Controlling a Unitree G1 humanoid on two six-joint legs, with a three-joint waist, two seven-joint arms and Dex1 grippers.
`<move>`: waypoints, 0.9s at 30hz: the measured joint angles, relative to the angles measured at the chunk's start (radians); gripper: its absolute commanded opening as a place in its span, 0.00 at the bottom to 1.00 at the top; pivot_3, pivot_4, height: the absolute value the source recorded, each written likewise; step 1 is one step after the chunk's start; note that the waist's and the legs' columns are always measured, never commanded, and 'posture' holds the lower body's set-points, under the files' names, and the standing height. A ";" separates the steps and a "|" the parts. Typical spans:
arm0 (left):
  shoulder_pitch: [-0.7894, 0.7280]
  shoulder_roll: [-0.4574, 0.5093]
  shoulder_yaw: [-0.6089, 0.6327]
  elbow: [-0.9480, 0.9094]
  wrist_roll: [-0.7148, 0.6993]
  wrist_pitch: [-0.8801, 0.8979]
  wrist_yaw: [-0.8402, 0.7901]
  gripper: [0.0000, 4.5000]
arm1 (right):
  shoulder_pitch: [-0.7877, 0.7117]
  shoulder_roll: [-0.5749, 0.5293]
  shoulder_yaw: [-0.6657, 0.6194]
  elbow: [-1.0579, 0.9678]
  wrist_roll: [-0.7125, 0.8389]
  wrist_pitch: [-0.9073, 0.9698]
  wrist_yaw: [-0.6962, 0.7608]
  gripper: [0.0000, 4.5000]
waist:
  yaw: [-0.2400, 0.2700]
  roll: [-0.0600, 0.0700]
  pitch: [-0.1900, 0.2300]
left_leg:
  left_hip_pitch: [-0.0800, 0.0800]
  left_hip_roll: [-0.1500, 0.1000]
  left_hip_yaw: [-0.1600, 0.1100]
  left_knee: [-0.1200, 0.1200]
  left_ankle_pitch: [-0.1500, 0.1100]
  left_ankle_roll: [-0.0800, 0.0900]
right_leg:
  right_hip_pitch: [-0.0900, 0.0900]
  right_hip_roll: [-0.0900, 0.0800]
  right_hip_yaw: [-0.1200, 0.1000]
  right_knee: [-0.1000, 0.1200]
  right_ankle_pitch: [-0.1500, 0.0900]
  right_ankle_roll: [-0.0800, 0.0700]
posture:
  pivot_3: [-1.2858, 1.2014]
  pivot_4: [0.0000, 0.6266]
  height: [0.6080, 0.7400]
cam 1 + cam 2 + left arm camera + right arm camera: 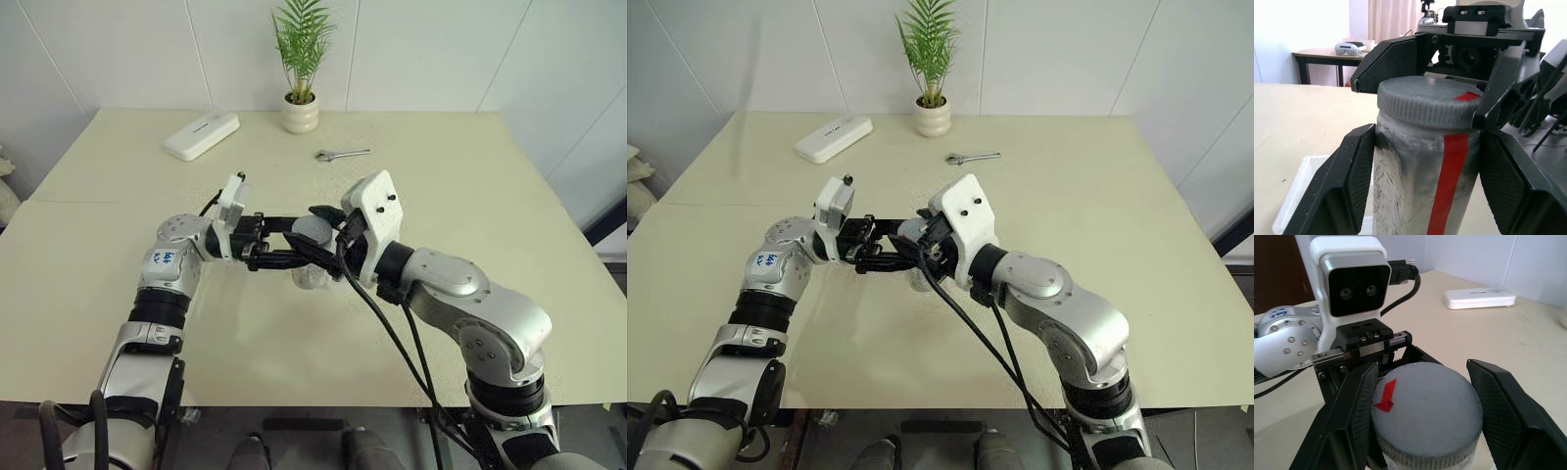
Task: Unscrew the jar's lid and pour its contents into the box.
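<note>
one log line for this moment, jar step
step: unscrew | left gripper: shut on jar | right gripper: shut on lid | lid: on jar | box: right of jar

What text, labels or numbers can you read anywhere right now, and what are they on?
Blue marking on left arm: too small to read.
Dark print on white case: too blurred to read.
Jar and lid: red stripe and red patch only, no lettering.

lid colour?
Grey lid, ridged rim, with a red arrow-like patch on top; clearest in the right wrist view.
</note>
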 measured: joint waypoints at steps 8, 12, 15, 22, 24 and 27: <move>-0.045 -0.001 -0.009 0.040 -0.023 -0.011 -0.002 0.61 | -0.104 -0.085 -0.046 0.105 0.061 0.006 0.169 0.57 | -0.001 0.000 0.000 | 0.000 0.000 0.000 0.000 0.000 0.000 | 0.000 0.000 0.000 -0.001 0.000 0.000 | 0.52 0.24 1.00; -0.045 -0.003 -0.026 0.062 -0.033 -0.017 -0.003 0.61 | -0.122 -0.112 -0.040 0.154 0.061 -0.006 0.242 0.57 | -0.001 0.000 0.000 | 0.000 0.000 0.000 -0.001 0.000 0.000 | 0.000 0.000 0.000 -0.001 0.000 0.000 | 0.52 0.24 1.00; -0.049 -0.004 -0.035 0.071 -0.039 -0.021 -0.004 0.61 | -0.127 -0.122 -0.043 0.168 0.061 -0.009 0.272 0.57 | 0.000 0.000 0.000 | 0.000 0.000 0.000 -0.001 0.000 0.000 | 0.000 0.000 0.000 -0.001 0.000 0.000 | 0.52 0.24 1.00; -0.077 -0.006 -0.055 0.088 -0.055 -0.046 -0.005 0.61 | -0.126 -0.134 -0.067 0.168 0.061 -0.025 0.314 0.57 | -0.001 0.000 0.000 | 0.000 0.000 0.000 0.000 0.000 0.000 | 0.000 0.000 0.000 0.000 0.000 0.000 | 0.52 0.24 1.00; -0.077 -0.008 -0.056 0.089 -0.064 -0.049 -0.005 0.61 | -0.126 -0.134 -0.075 0.168 0.062 -0.026 0.326 0.57 | 0.000 0.000 0.000 | 0.000 0.000 0.000 0.000 0.000 0.000 | 0.000 0.000 0.000 0.000 0.000 0.000 | 0.52 0.24 1.00; -0.077 -0.009 -0.064 0.087 -0.093 -0.045 -0.006 0.61 | -0.125 -0.134 -0.097 0.169 0.089 -0.026 0.338 0.57 | 0.001 0.000 0.000 | 0.000 0.000 0.000 0.000 0.000 0.000 | 0.000 0.000 0.000 0.000 0.000 0.000 | 0.52 0.24 1.00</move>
